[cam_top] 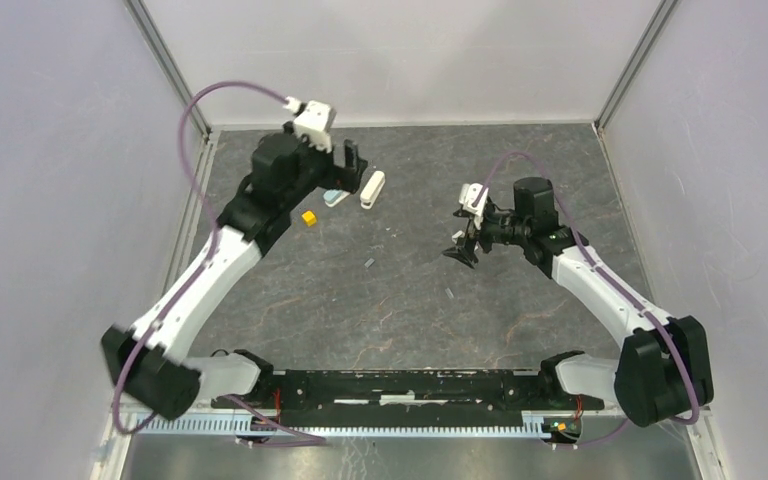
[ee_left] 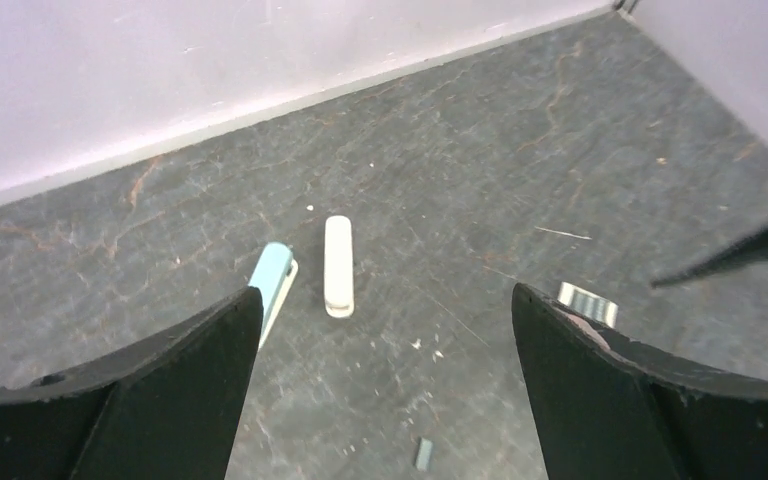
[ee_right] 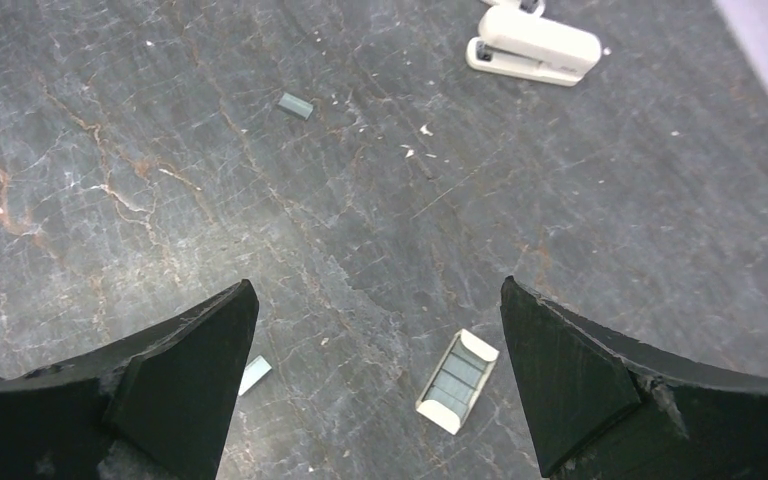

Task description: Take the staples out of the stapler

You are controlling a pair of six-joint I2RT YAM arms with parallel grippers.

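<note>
The stapler (ee_right: 457, 382) lies flat on the dark tabletop (ee_right: 610, 200) away from the right pincer (ee_right: 376, 290). That pincer's fingers are spread wide and grip nothing. Loose staples (ee_right: 296, 105) lie in short strips well apart from the stapler. The left pincer (ee_left: 385, 300) is likewise wide apart and empty. It hangs over a long white stapler (ee_left: 338, 266) and a teal stapler (ee_left: 273, 285), which lie just beside each other.
</note>
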